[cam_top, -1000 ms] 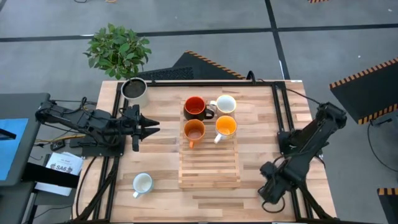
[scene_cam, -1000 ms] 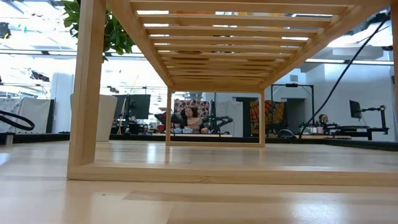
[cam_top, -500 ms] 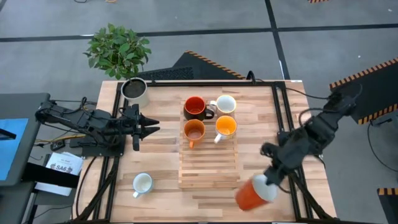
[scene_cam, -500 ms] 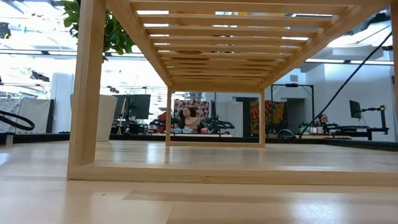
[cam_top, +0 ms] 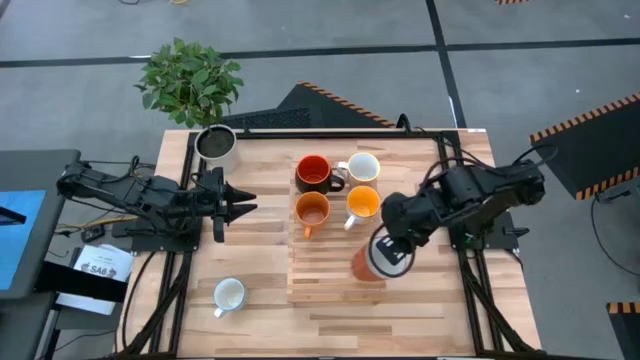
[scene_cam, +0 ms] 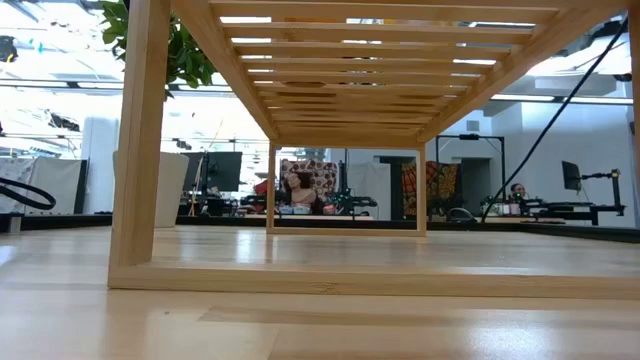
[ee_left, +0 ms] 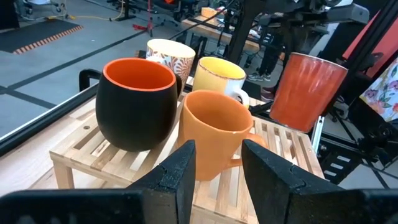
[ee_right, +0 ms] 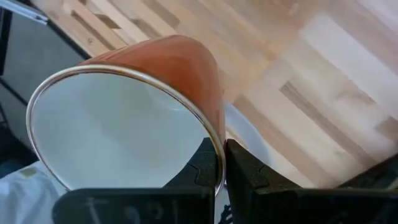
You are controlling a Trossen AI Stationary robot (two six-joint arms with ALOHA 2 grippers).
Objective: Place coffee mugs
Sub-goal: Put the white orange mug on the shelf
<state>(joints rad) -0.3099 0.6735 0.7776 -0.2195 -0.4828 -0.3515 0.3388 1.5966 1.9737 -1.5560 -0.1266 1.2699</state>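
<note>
A slatted wooden rack [cam_top: 335, 265] stands mid-table. On its far half sit a mug that is dark outside and red inside [cam_top: 313, 172], a white mug [cam_top: 363, 166] and two orange mugs [cam_top: 313, 210] [cam_top: 362, 203]. Another white mug [cam_top: 229, 295] stands on the table near the near-left corner. My right gripper [cam_top: 388, 250] is over the rack's right edge, shut on an orange-red mug with a white inside [cam_top: 367, 264] [ee_left: 308, 90]. My left gripper [cam_top: 250, 207] [ee_left: 217, 162] waits open, left of the rack. My right gripper holds the orange-red mug by its rim [ee_right: 214, 134], pinched with one finger [ee_right: 202, 163] inside and the other [ee_right: 242, 167] outside the wall. It comes at the mug from above. The mug hangs tilted below it, over the rack's right edge; whether the base touches the slats I cannot tell.
A pale pot of dark soil [cam_top: 215, 145] stands at the table's far-left corner, with a leafy plant [cam_top: 190, 80] beyond the edge. The rack's near half [cam_top: 335, 280] is bare slats. Black frame rails [cam_top: 455, 200] run along the table's sides. The low view looks under the rack [scene_cam: 140, 150].
My right arm has swung from the table's near-right corner toward the left and far side, carrying the orange-red mug through the air to the rack's right edge. The left arm and the other mugs have stayed put.
</note>
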